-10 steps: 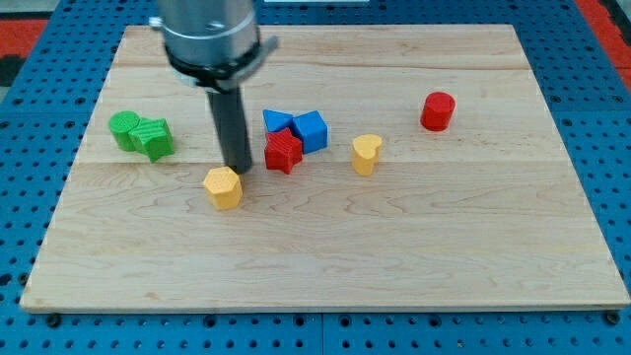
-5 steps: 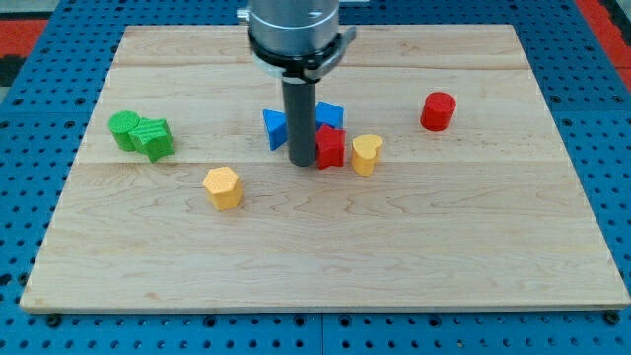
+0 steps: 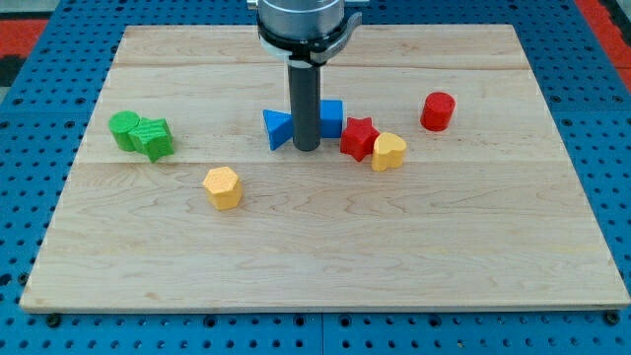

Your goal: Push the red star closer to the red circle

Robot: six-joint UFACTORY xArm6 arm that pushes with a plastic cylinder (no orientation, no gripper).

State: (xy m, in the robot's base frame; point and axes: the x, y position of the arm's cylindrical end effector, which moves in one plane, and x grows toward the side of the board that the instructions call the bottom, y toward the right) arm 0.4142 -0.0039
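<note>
The red star (image 3: 358, 137) lies near the board's middle, touching a yellow heart (image 3: 388, 152) at its lower right. The red circle (image 3: 438, 110) stands further to the view's right and a little higher, apart from the star. My tip (image 3: 307, 148) rests on the board left of the red star, with a gap between them. It stands between a blue triangle (image 3: 277, 129) on its left and a blue cube (image 3: 331, 116) just behind it on the right.
A yellow hexagon (image 3: 223, 187) lies left of centre, lower down. Two green blocks (image 3: 141, 133) sit together at the view's left. The wooden board (image 3: 315, 266) ends in a blue pegboard all around.
My tip moved from the view's left towards the right and pushed the red star right, against the yellow heart, which also shifted right. The tip now stands clear of the star.
</note>
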